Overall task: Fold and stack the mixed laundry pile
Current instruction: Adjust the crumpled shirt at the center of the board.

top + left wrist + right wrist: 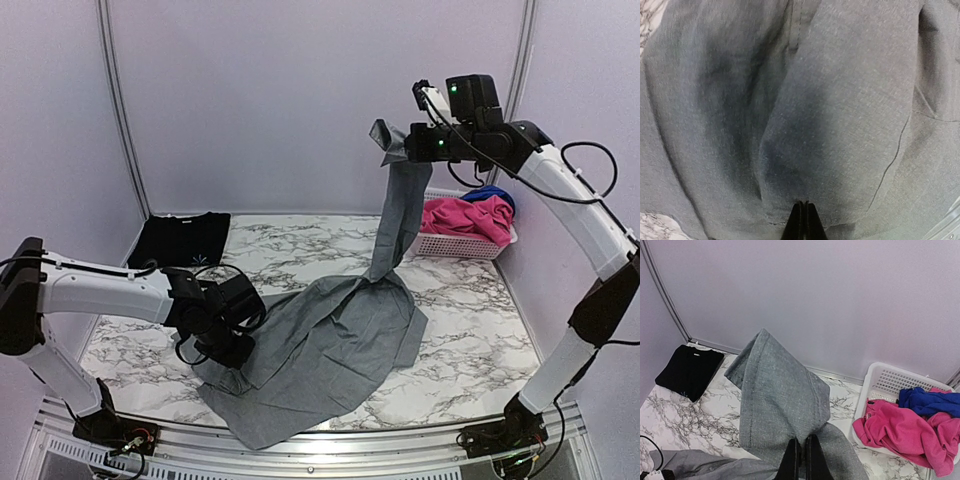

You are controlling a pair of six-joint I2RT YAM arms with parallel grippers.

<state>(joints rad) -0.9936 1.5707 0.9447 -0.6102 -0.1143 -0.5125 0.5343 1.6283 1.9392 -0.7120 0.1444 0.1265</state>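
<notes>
Hanging from right hand (pixel 801 444) – grey shirt (pixel 330 340)

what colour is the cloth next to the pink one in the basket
Bright blue; the blue cloth shows best in the right wrist view.

Rumpled grey shirt (pixel 330 340) spread out, one part lifted high, black garment (pixel 180 240) folded far left, pink piece (pixel 462 218) and blue piece (pixel 492 194) heaped in basket (pixel 455 246)
</notes>
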